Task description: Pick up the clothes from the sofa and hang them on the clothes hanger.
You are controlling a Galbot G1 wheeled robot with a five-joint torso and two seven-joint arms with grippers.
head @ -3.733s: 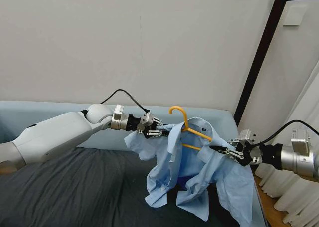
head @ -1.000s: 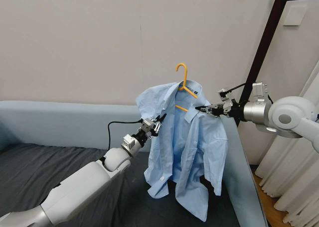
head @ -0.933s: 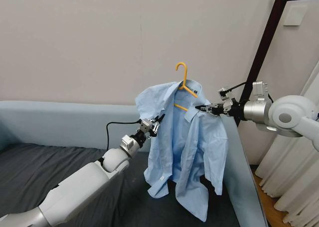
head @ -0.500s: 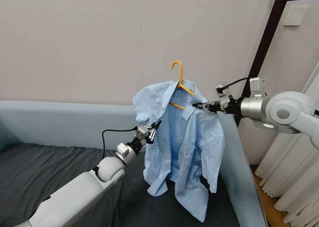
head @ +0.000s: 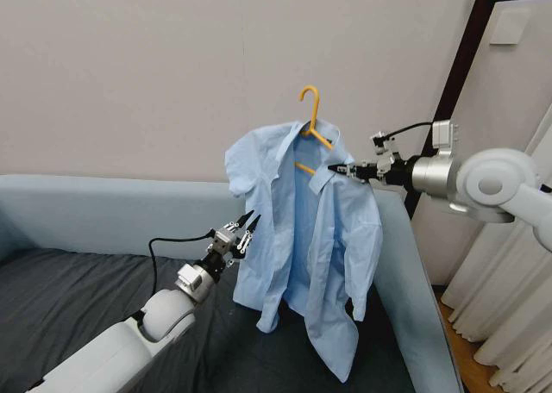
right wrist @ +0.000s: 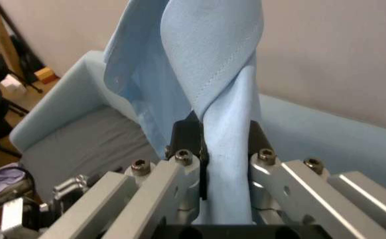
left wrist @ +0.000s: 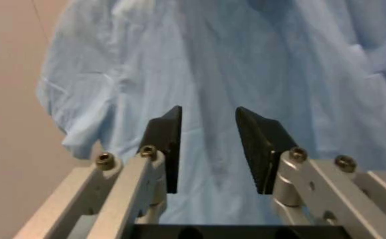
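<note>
A light blue shirt (head: 302,229) hangs in the air on an orange hanger (head: 308,109), in front of the wall and above the sofa's right end. My right gripper (head: 338,169) is shut on the shirt's shoulder fabric near the collar and holds it up; in the right wrist view the cloth (right wrist: 220,64) is pinched in the right gripper (right wrist: 223,137). Lower down, my left gripper (head: 245,222) is open just left of the shirt's hanging edge, apart from it. The left wrist view has the left gripper (left wrist: 208,112) spread, with the shirt (left wrist: 246,59) ahead.
The sofa has a pale blue backrest (head: 95,212) and a dark grey seat (head: 60,298). A dark slanted post (head: 455,83) stands at the right, with a white curtain (head: 517,315) and wooden floor beyond the sofa's right arm (head: 414,298).
My left gripper has let go of the shirt's edge, opened and drawn back down and to the left. The right gripper shifted up and left with the shirt, which now hangs freely.
</note>
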